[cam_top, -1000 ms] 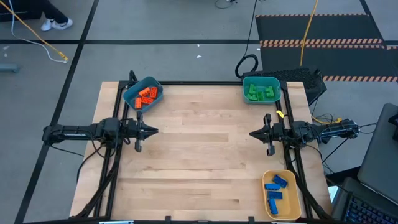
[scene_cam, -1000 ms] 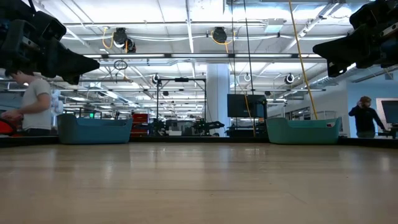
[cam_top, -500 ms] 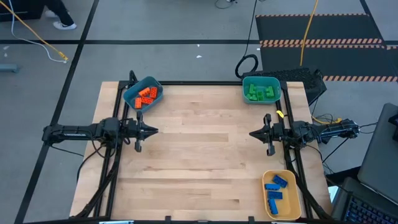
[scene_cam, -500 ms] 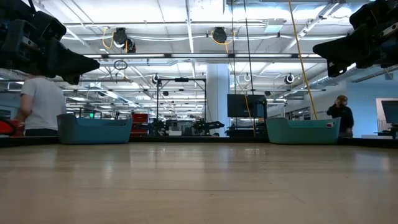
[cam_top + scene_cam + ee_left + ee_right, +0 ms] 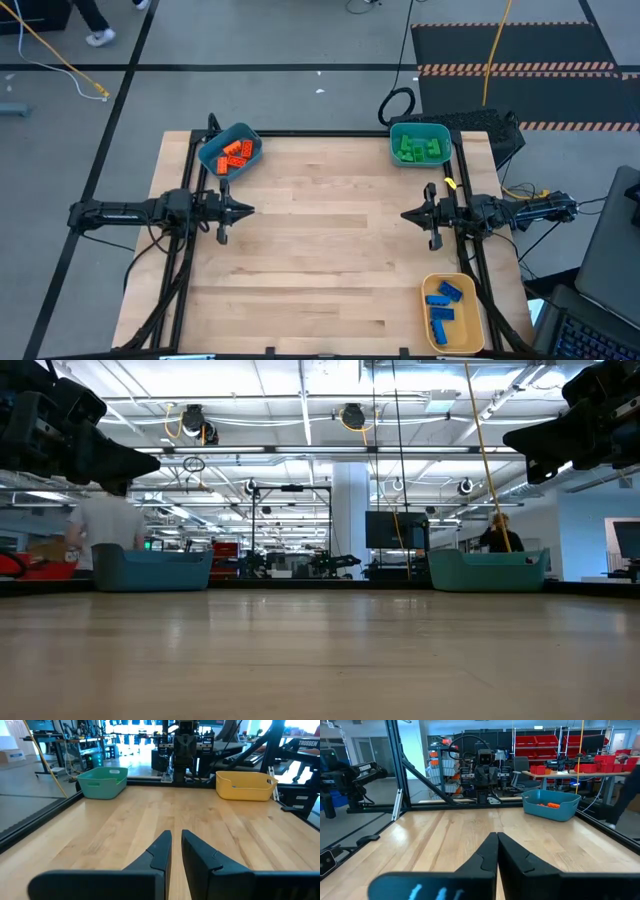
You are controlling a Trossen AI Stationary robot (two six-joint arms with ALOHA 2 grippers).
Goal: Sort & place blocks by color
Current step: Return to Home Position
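Orange blocks (image 5: 236,153) lie in a blue-teal bin (image 5: 230,150) at the table's far left corner. Green blocks (image 5: 418,148) lie in a green bin (image 5: 420,143) at the far right. Blue blocks (image 5: 442,305) lie in a yellow bin (image 5: 452,312) at the near right corner. My left gripper (image 5: 250,210) hovers level at the table's left edge, pointing right; its fingertips (image 5: 176,837) stand a narrow gap apart with nothing between them. My right gripper (image 5: 404,215) hovers level at the right edge, pointing left, its fingers (image 5: 497,836) shut on nothing.
The bare wooden tabletop (image 5: 320,250) lies between the two grippers. A black frame (image 5: 320,133) runs along the table's far edge and sides. In the low view both grippers hang well above the board (image 5: 320,650). People move about in the room behind.
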